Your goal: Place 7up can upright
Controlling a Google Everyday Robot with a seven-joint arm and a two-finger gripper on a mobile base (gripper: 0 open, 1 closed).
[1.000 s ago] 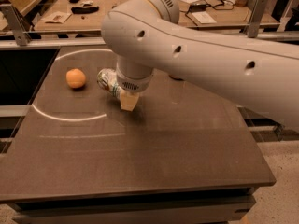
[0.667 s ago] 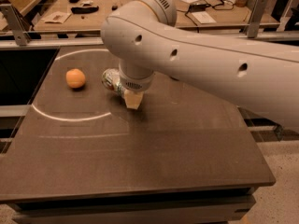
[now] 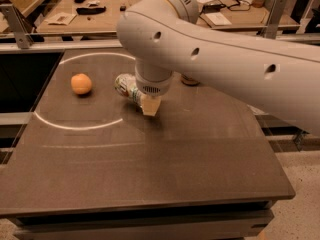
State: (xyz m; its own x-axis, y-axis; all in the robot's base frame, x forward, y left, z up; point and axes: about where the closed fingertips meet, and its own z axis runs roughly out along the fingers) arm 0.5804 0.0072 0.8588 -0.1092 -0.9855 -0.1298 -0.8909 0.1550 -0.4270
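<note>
1. 7up can (image 3: 126, 86) lies on its side on the table (image 3: 165, 169), inside the white ring (image 3: 75, 127), one end hidden behind the pincer.
2. Pincer (image 3: 150, 106) points down right at the can; it is grasping it.
3. Orange (image 3: 81, 83) rests near the can's other end, apart.

Centre: the hand (image 3: 150, 105) sits low on the dark grey bench (image 3: 165, 184), at one end of the lying silvery-white aluminium 7up can (image 3: 126, 85).
Beside can: round orange fruit (image 3: 81, 83), near but apart.
Overhead: thick white robot arm (image 3: 225, 59) covers the rear right.
Front: open bench surface.
</note>
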